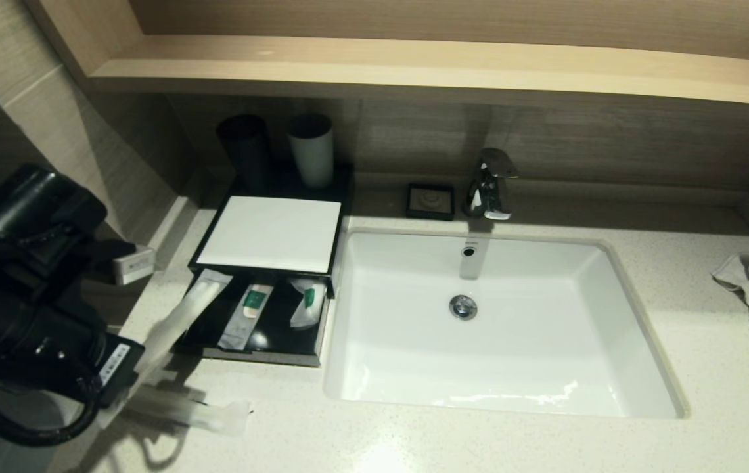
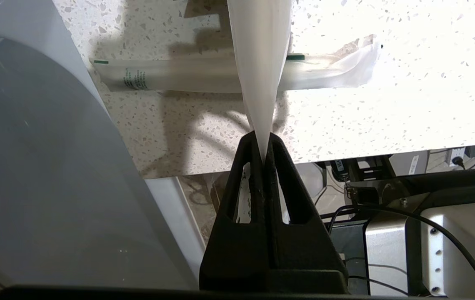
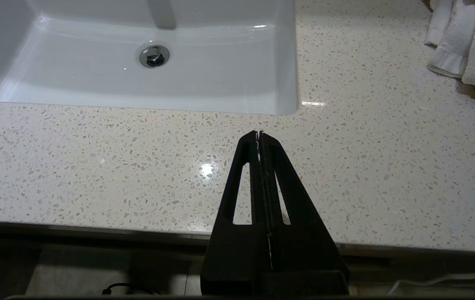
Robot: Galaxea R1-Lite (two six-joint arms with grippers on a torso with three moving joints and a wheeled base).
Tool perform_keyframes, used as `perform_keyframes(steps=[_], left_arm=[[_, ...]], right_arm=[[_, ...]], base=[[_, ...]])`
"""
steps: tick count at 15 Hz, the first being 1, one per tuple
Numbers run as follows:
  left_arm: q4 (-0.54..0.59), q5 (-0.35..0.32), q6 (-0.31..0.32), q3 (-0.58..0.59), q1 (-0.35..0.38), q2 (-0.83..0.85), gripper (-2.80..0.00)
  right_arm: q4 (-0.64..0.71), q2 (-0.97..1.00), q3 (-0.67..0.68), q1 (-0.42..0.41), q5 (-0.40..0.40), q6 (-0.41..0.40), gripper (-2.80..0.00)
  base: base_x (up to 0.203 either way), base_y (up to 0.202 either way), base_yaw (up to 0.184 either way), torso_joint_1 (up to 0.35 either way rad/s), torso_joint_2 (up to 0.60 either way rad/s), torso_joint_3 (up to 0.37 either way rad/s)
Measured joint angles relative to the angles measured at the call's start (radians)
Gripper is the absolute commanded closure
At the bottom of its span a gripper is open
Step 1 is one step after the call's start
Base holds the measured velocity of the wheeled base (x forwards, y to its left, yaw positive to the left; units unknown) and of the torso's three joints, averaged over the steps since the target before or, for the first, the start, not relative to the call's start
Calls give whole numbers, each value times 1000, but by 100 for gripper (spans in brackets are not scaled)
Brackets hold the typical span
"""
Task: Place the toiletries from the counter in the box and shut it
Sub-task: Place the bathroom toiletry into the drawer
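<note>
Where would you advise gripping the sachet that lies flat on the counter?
Grip the flat sachet at its bare crimped end, coming from above with the pincer across its width. The left pincer, holding another packet, covers its middle.

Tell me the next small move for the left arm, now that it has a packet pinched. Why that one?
Probably carry the held packet forward over the open drawer and release it. The left pincer is shut on its end, and its far tip already reaches the drawer's far-left corner, where two packets lie. Another packet waits on the counter. The right pincer idles shut by the sink.
</note>
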Motion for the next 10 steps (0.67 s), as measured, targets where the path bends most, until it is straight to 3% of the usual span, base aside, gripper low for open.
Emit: perform_keyframes(steps=[10], left_arm=[[3, -1, 0, -32, -27, 67, 0]], right_arm=[[0, 0, 0, 0, 0, 0, 0]], base=[[0, 0, 0, 0, 0, 0]])
